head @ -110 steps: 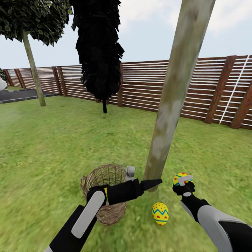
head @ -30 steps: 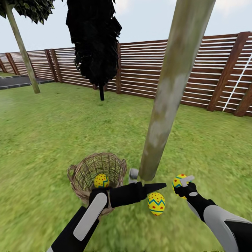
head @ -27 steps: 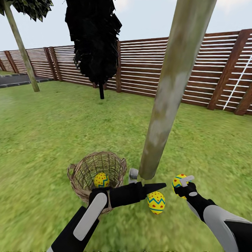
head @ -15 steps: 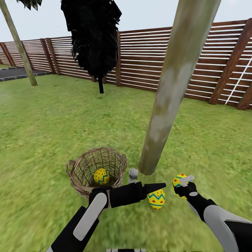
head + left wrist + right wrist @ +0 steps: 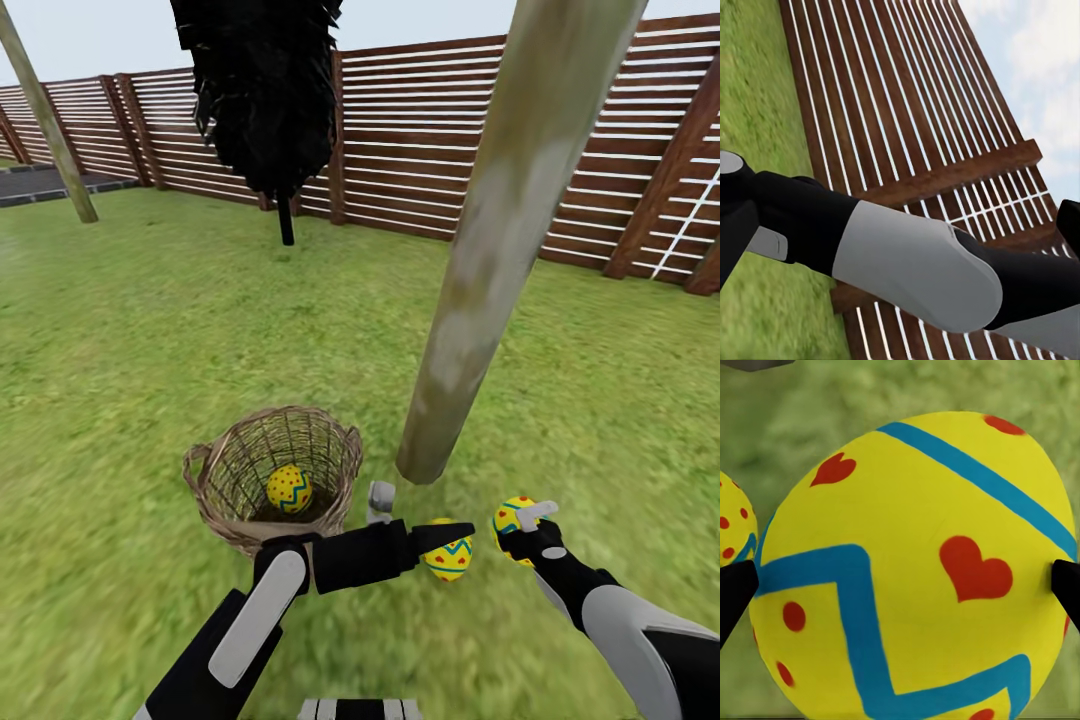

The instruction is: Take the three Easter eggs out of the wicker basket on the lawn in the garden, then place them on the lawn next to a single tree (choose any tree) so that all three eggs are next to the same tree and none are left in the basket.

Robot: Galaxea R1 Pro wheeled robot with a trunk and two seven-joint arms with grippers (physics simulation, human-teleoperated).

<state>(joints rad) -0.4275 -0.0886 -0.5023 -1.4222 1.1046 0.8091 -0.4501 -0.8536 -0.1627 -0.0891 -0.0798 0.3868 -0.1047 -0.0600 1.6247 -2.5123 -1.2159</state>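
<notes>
right claw (image 5: 524,522) pinches one easter egg (image 5: 511,518) low over the lawn (image 5: 130,330). left claw (image 5: 415,517) stands spread above a second egg (image 5: 449,560) by the tree trunk (image 5: 470,300). third egg (image 5: 289,489) sits inside the wicker basket (image 5: 215,490). open grass reaches the slatted fence (image 5: 420,150).

Item count:
- Easter eggs: three. One egg (image 5: 289,489) in the wicker basket (image 5: 212,490); one egg (image 5: 449,558) on the lawn (image 5: 150,330) between the two claws; one egg (image 5: 512,517) at the right claw (image 5: 528,524).
- Wicker baskets: one.
- Trees: three, two bare pale trunks (image 5: 505,235) (image 5: 45,115) and one black-foliaged (image 5: 262,90).
- Claws: two, left (image 5: 400,515) and right.
</notes>
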